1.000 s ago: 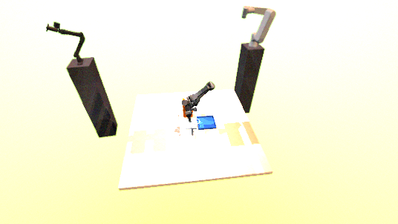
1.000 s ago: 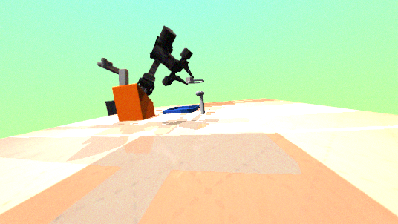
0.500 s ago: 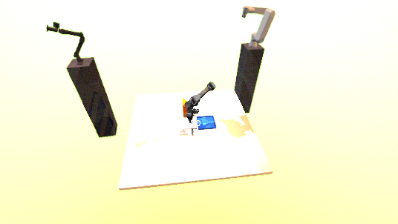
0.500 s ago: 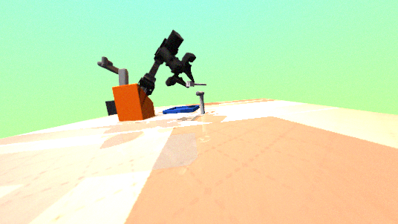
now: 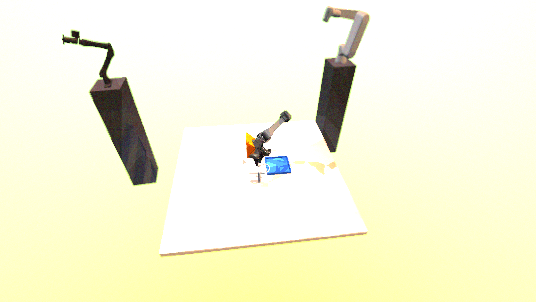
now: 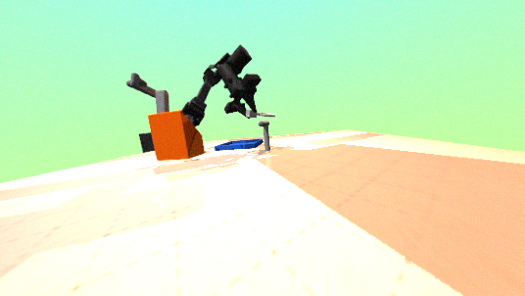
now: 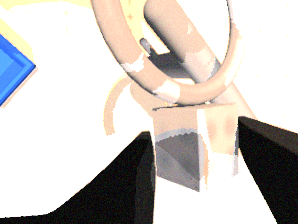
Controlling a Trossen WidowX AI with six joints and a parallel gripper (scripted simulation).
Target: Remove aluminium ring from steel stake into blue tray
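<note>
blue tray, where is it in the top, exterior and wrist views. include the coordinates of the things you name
Top: the blue tray (image 5: 278, 165) (image 6: 238, 145) (image 7: 12, 70) is just right of centre, slightly below mid-height.
Exterior: near the middle, seen low and edge-on, left of the stake.
Wrist: at the left edge, upper half, only a corner showing.
Shared landmark: the steel stake (image 5: 259, 177) (image 6: 266, 138) (image 7: 186, 42), right of the tray in exterior and wrist, lower left of it in top.

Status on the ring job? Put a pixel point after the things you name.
Done: ring (image 6: 266, 115) (image 7: 187, 94) is off the stake (image 6: 266, 137), held above it.
In hand: its welded tab (image 6: 251, 114) (image 7: 200, 145), between the jaws.
Left: lay the ring flat in the blue tray (image 5: 289, 173) (image 6: 218, 148) (image 7: 21, 85), release, move away.
</note>
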